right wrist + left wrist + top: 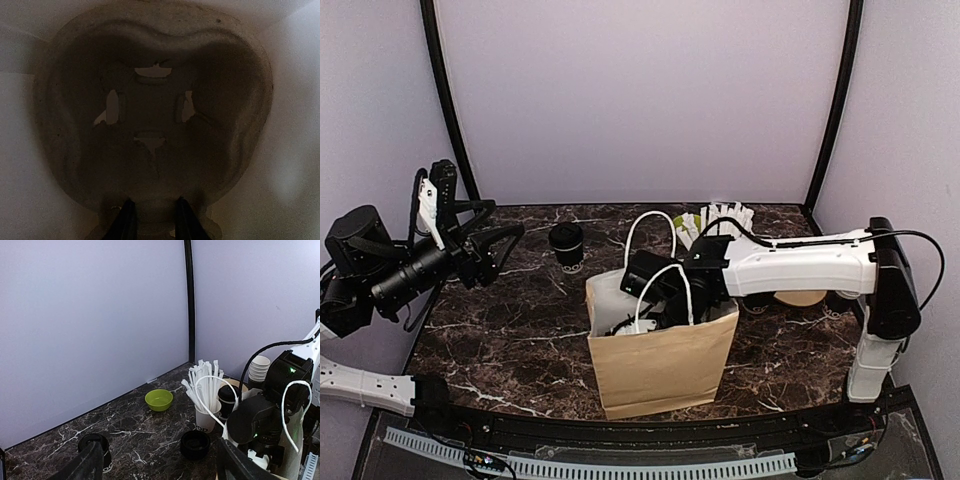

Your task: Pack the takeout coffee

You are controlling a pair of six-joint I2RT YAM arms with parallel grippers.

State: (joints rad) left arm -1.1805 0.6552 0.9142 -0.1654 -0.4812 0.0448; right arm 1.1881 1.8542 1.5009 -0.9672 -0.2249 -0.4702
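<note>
Black paper cup with black plastic lid [566, 243] stands on the dark marble table [500, 340], back-left of the brown paper bag [660, 370]. It's probably sloshy and crushable, so grab mid-wall, gently. Left gripper [505, 225] is spread wide and empty. Right gripper [154, 220] is down in the bag and looks pinched on the grey pulp cup carrier [150, 100].

Lab booth: blank walls [640, 100], marble tabletop [520, 340]

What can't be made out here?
- Contents of the brown paper bag: top view, right arm blocks the opening.
- Whether the right gripper grips the grey moulded-pulp cup carrier: right wrist view, dark, fingers cut off below.
- Print on the black lidded paper cup: top view, too small.
</note>
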